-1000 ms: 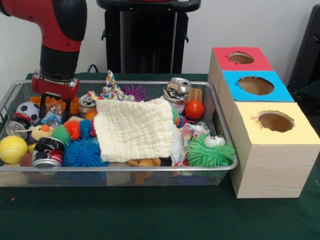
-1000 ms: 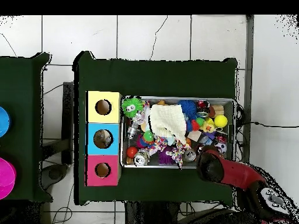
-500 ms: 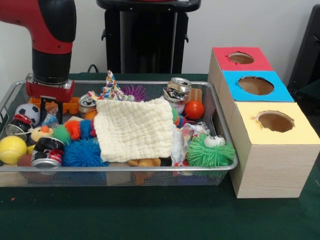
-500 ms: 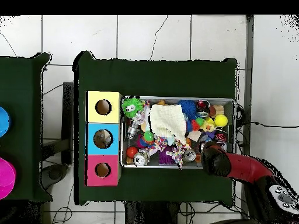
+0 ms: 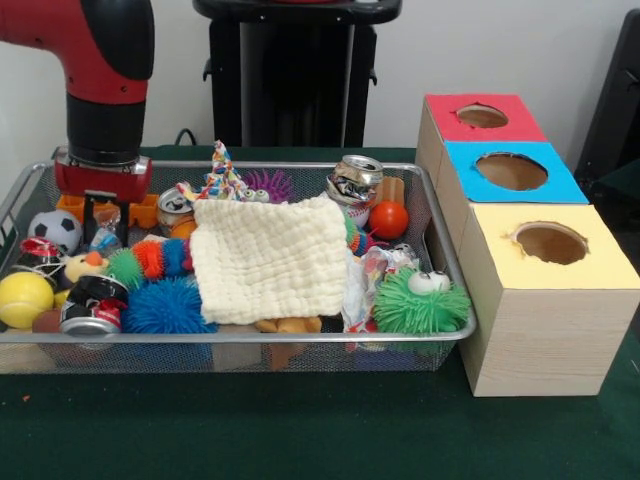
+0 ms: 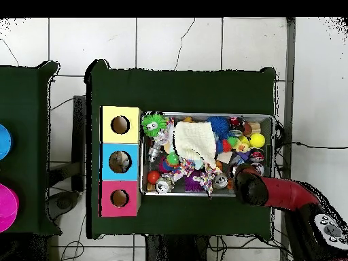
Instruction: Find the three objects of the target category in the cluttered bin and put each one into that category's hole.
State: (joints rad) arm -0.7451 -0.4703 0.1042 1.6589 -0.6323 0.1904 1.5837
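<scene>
Green cloth is covering the bench [image 5: 300,430], and from the front I am watching the wire bin [image 5: 440,240] sitting just left of the sorting box [image 5: 540,330] with its red, blue and yellow holes. My end effector [image 5: 103,215] is hanging over the bin's far left corner, fingers slightly apart around a small crinkly wrapped piece [image 5: 105,238]; I cannot tell whether it is truly gripping it. Compared with a second ago, the arm has shifted only slightly and is still moving, so I judge a pick is being attempted there. Crushed cans are lying scattered: one far centre [image 5: 353,180], one near left [image 5: 90,305]. A cream cloth [image 5: 268,262] is hiding the middle of the bin.

From overhead, the red arm [image 6: 279,194] is reaching in over the bin's right end [image 6: 272,146], and the end effector's tips are hidden beneath it. All three holes are well apart from it, across the bin, so any carry is going to be long.
</scene>
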